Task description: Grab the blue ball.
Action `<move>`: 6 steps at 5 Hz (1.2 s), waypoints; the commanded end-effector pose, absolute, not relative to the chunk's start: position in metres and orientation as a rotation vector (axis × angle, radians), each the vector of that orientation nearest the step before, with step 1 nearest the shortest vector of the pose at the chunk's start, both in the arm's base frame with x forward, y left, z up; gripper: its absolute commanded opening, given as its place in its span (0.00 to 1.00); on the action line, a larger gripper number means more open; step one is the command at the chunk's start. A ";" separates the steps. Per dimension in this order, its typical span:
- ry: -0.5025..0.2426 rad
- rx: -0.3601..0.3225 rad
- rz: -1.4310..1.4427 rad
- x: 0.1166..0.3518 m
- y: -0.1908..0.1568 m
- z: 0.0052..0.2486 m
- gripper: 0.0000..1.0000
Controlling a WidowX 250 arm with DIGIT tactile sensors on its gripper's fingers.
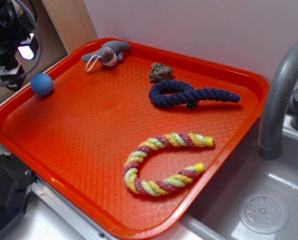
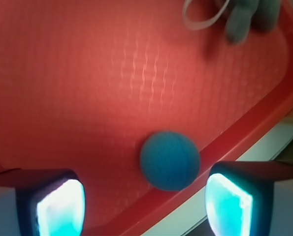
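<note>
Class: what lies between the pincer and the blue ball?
Nothing: wrist view shows only bare tray between the open pincer and ball.

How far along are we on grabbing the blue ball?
Done: the gripper is near the blue ball, which shows between its two fingers in the wrist view. In hand: nothing; the jaws are open and the ball rests against the orange tray's rim. Left: line up over the ball, descend, close and lift.
</note>
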State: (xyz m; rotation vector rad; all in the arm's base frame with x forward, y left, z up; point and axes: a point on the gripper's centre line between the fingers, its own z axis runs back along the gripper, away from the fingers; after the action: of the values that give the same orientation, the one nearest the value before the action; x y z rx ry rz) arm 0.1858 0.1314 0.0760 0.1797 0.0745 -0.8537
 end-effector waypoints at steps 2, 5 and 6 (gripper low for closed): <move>0.123 0.312 -0.945 0.195 0.134 0.052 1.00; 0.171 0.301 -0.977 0.213 0.121 0.027 1.00; 0.174 0.294 -0.994 0.215 0.114 0.027 1.00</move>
State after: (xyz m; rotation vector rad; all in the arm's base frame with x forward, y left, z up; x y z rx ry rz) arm 0.2101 0.1206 0.0237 0.2828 0.1735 -0.9811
